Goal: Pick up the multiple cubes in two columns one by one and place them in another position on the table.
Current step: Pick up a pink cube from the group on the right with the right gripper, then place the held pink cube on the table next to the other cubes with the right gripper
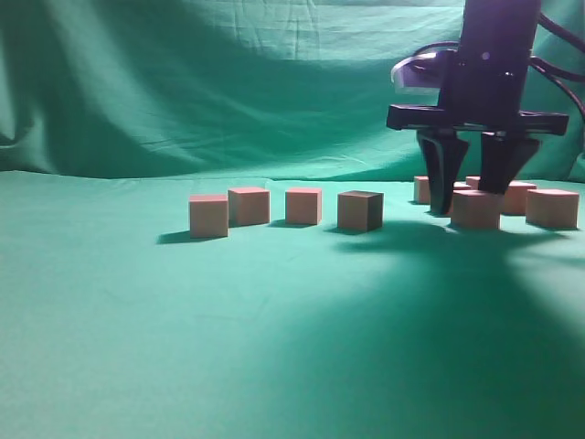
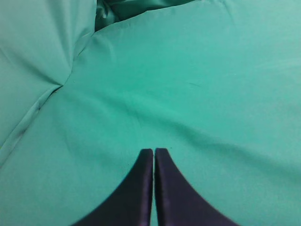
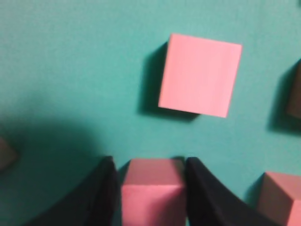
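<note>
Right arm comes straight down from the top of the exterior view, wrist vertical, black crossbar level above the fingers. Right gripper (image 1: 475, 190) points down, both fingers tapering slightly inward from the bar. In the right wrist view the right gripper (image 3: 151, 188) has its dark fingers flanking one cube (image 3: 153, 190), pads right at its sides (contact on either face can't be confirmed, slight blur). Left gripper (image 2: 154, 155) points down and forward, fingers pressed together tip to tip with only a hairline seam between them, nothing between them.
</note>
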Tool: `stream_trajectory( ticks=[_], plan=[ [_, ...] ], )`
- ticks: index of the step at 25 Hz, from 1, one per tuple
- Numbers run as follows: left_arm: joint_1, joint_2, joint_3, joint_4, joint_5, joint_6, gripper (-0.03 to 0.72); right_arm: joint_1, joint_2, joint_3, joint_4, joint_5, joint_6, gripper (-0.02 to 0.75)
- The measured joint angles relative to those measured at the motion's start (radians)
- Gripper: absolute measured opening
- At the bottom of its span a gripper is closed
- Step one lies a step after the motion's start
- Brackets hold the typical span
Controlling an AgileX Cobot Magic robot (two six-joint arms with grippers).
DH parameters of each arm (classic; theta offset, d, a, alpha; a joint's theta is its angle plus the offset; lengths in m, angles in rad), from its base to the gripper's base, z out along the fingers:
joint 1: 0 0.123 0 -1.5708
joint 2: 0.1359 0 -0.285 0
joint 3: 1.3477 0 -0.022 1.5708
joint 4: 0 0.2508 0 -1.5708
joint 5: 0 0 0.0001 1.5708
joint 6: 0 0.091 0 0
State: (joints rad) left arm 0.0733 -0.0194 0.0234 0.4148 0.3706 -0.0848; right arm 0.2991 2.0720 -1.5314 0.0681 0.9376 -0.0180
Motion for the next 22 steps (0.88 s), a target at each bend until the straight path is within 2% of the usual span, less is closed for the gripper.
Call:
stream_trajectory(
  ticks=[2,3,9,12,17,22],
  plan=[
    [0.0,0.0,0.0,0.0,0.0,0.0,0.0,0.0,0.0,-0.005,0.0,-0.002,0.0,0.251],
    [0.0,0.0,0.0,0.0,0.0,0.0,0.0,0.0,0.0,-0.009,0.0,0.003,0.0,0.238],
    [0.0,0.0,0.0,0.0,0.0,0.0,0.0,0.0,-0.004,-0.135,0.01,0.168,0.0,0.249],
    [0.0,0.0,0.0,0.0,0.0,0.0,0.0,0.026,-0.054,-0.179,0.022,0.244,-0.039,0.249],
    [0.0,0.0,0.0,0.0,0.0,0.0,0.0,0.166,-0.141,-0.188,0.048,0.271,-0.082,0.249],
    [0.0,0.0,0.0,0.0,0.0,0.0,0.0,0.329,-0.111,-0.188,0.054,0.249,-0.151,0.249]
  ],
)
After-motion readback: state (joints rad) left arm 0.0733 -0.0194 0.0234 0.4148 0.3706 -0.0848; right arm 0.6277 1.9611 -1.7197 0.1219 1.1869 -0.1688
